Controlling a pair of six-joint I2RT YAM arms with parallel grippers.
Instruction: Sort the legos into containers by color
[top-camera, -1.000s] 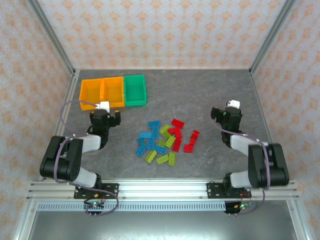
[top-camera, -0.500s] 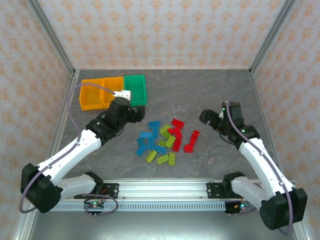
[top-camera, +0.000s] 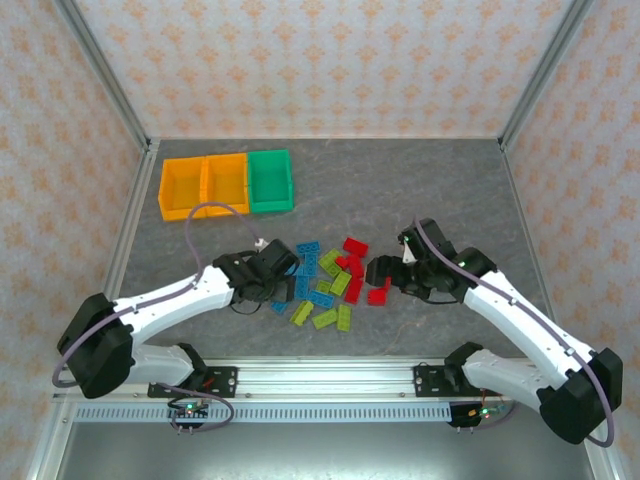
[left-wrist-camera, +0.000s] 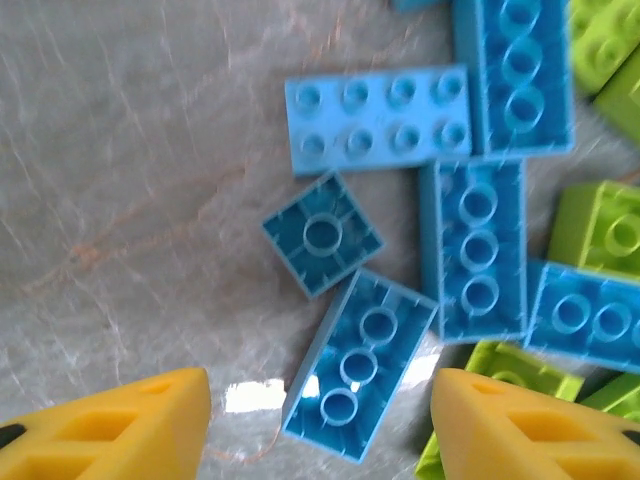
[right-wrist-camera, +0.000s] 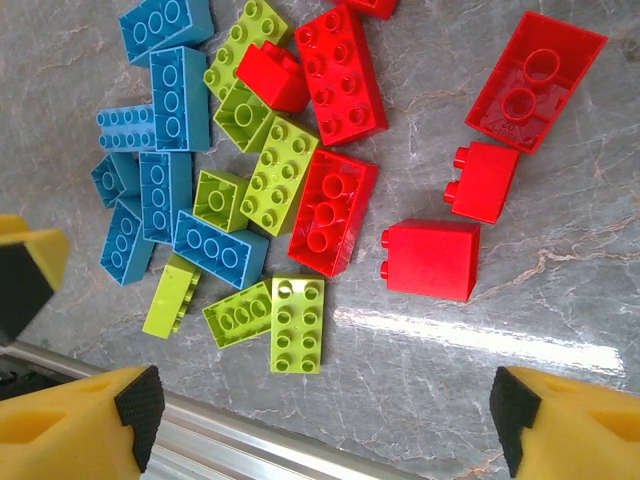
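The legos (top-camera: 325, 280) lie in a loose pile mid-table: blue on the left, lime green in the middle, red on the right. My left gripper (top-camera: 274, 270) is low over the blue ones, open. In the left wrist view its yellow fingertips (left-wrist-camera: 320, 420) straddle an upside-down blue brick (left-wrist-camera: 360, 370) with a gap on each side. My right gripper (top-camera: 392, 274) hovers open over the red side. In the right wrist view, wide-spread fingers (right-wrist-camera: 320, 415) frame bare table just below a lime green brick (right-wrist-camera: 298, 323) and a red brick (right-wrist-camera: 430, 258). The containers stand at the back left: two orange (top-camera: 183, 186) (top-camera: 227, 180), one green (top-camera: 270, 180).
A metal rail (top-camera: 320, 380) runs along the near table edge, close below the right gripper's view. Patterned walls close in the back and both sides. Grey table (top-camera: 400, 190) stretches between pile and bins.
Both arms have unfolded from near their bases and reached in over the pile. The left gripper passed the bins, moved over the blue bricks, and its jaws narrowed.
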